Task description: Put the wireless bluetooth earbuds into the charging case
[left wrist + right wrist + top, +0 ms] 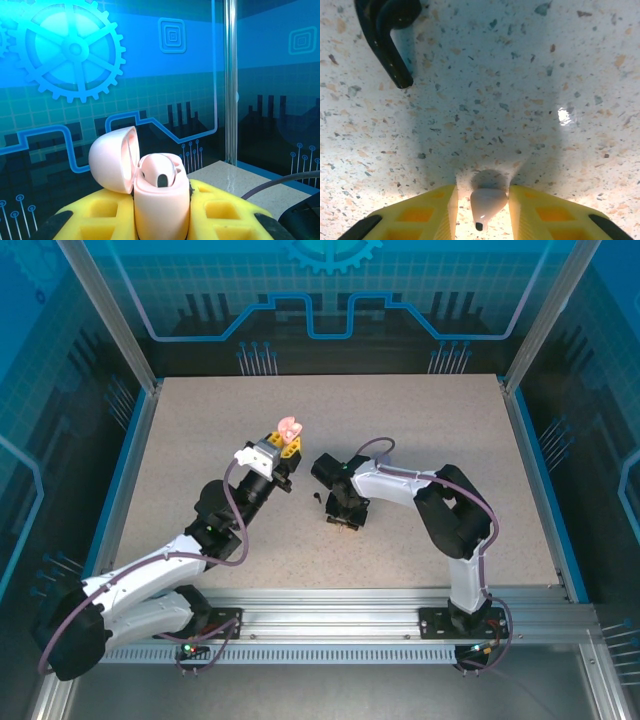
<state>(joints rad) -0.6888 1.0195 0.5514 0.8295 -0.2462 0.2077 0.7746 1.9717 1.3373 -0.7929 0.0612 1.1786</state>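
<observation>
The two arms are standing on their bases at the near edge of the table [430, 430]. The right arm is rising from its base, folding at the elbow and reaching left toward the middle. Its wrist is bending down, so the right gripper [345, 518] is pointing at the tabletop.

In the right wrist view the yellow fingers [427, 210] are standing close on each side of a pale pink earbud [488, 200]. The earbud's right side seems to be touching its finger, and a thin bright gap is showing on its left. I cannot tell if the fingers are already pressing it. Its long axis is running along the fingers, and the narrow end with a dark tip is pointing back toward the wrist.

Just beyond it, a black earbud [387, 50] is lying flat on the table, apart from the gripper. Its stem is pointing down and slightly right in that view, and its head is reaching the upper left edge.

Farther out, the left arm is stretching diagonally from the near left corner toward the middle. The left gripper [281, 448] is clenching the pink charging case [160, 210] by its body. The case is sticking out past the fingertips. Its open top is pointing away from the wrist, and its lid [112, 160] is swinging open to the left in the wrist view.
</observation>
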